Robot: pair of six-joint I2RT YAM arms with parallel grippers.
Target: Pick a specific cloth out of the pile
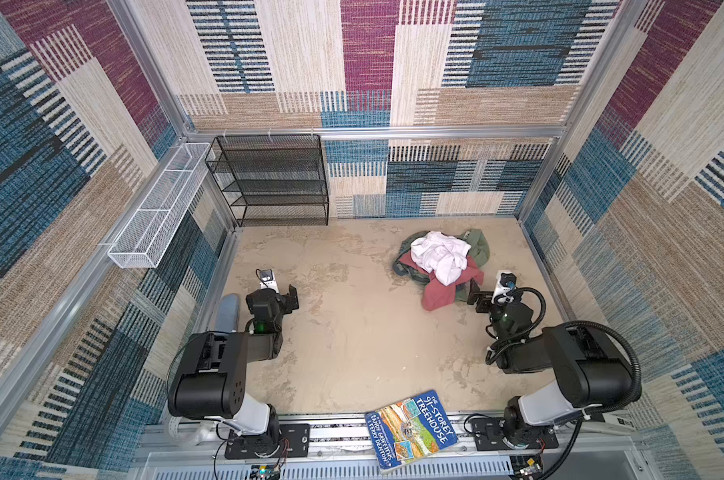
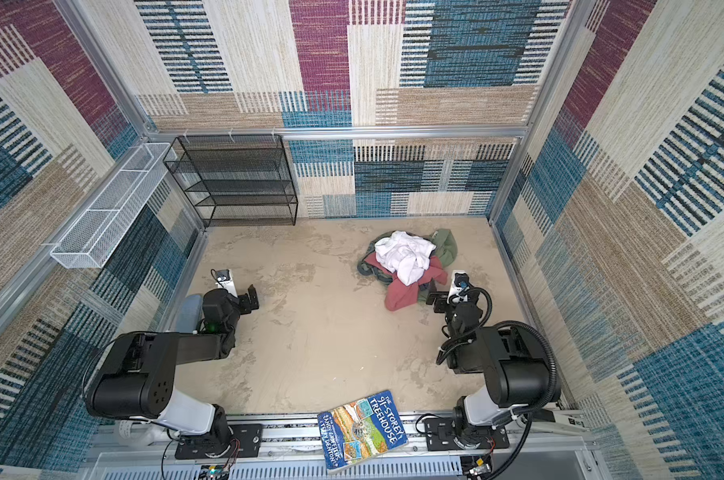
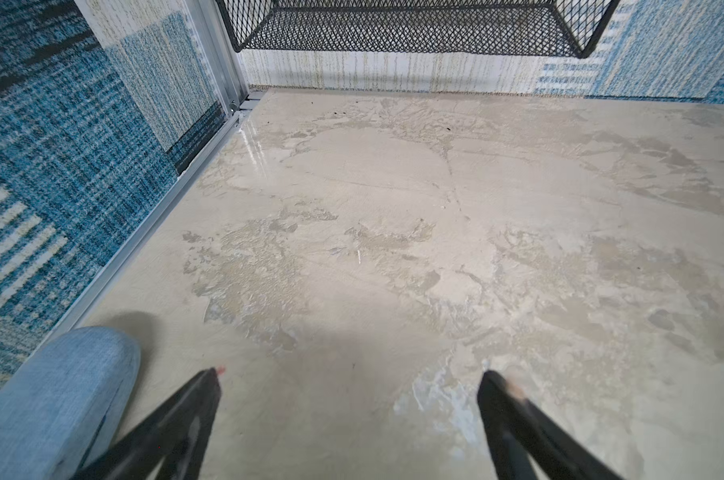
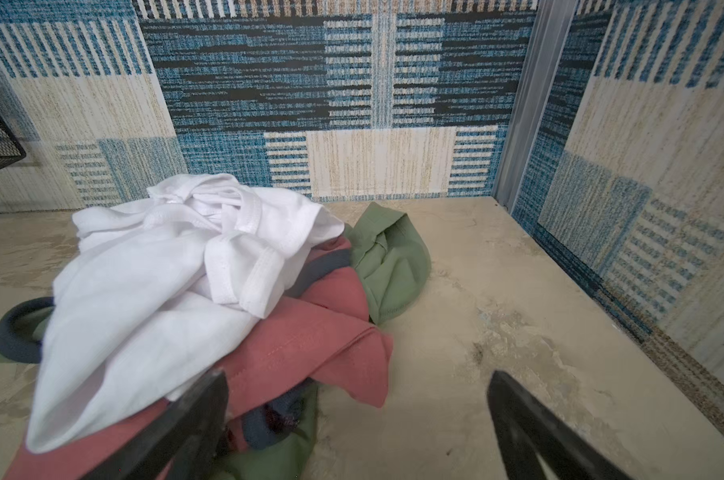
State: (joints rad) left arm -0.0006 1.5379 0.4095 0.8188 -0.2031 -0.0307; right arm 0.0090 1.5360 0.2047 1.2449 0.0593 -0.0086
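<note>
Right end effector (image 4: 358, 375) released, at pile (image 1: 437, 268) edge; white garment (image 4: 156, 291), red garment (image 4: 322, 345) cover cloth (image 4: 393, 266).

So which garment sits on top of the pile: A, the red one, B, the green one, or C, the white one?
C: the white garment lies draped over the red one, and the green one shows only at the edges from beneath them.

The pile (image 1: 439, 266) is soft matt cloth, the table (image 1: 352, 332) faintly glossy, the rack (image 1: 268, 183) black metal mesh.
</note>
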